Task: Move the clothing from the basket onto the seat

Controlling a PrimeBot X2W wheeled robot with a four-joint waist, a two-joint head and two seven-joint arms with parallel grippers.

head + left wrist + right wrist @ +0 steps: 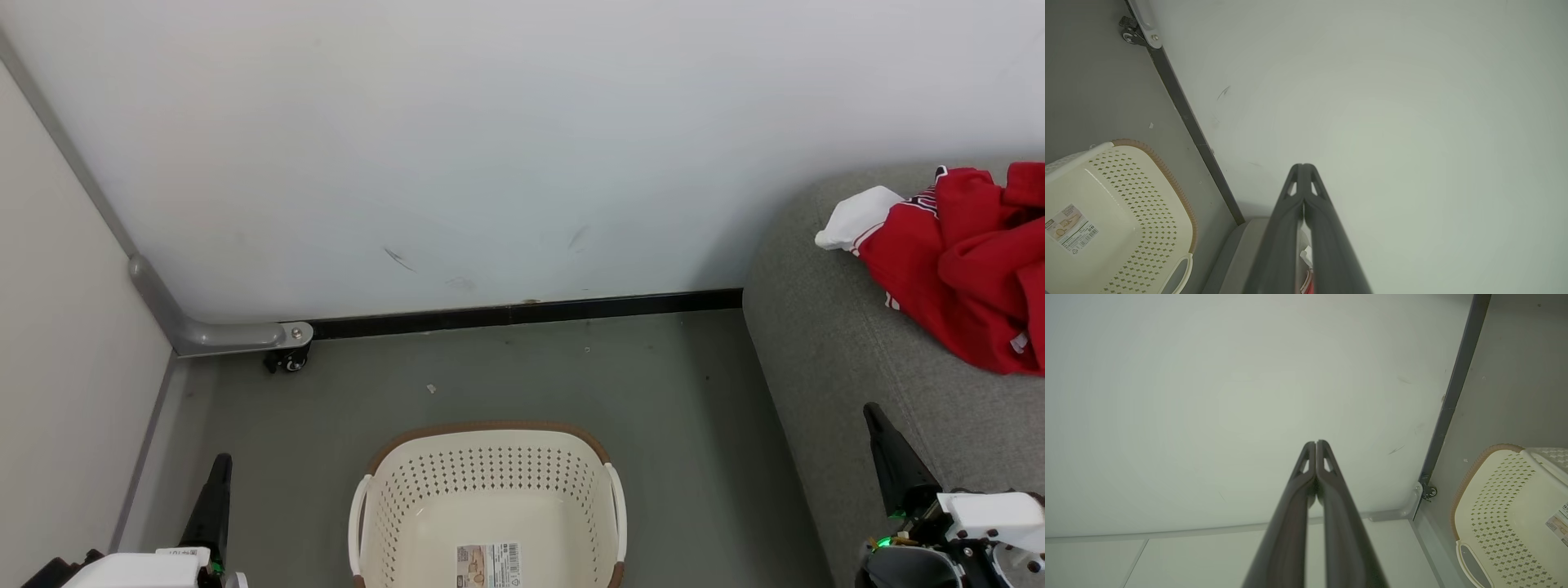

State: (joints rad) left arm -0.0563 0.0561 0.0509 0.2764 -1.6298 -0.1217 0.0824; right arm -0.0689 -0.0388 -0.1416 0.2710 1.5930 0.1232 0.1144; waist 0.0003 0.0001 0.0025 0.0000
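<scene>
The red clothing [967, 269], with a white part and white stripe trim, lies crumpled on the grey seat [824, 327] at the right edge of the head view. On the floor at bottom centre stands the cream basket [490, 465] with nothing in it but its paper label; it shows again in the left wrist view [1139, 204] and the right wrist view [1502, 498]. My left gripper [220, 464] is shut and empty, low at the left beside the basket. My right gripper [872, 411] is shut and empty, in front of the seat. Both wrist views show fingertips pressed together [1303, 167] [1316, 444].
A white wall with a black baseboard [522, 313] runs behind the basket. A grey metal bracket with a small caster [286, 359] sits in the left corner. A pale panel [57, 367] stands at the left. Grey floor [669, 392] lies between basket and seat.
</scene>
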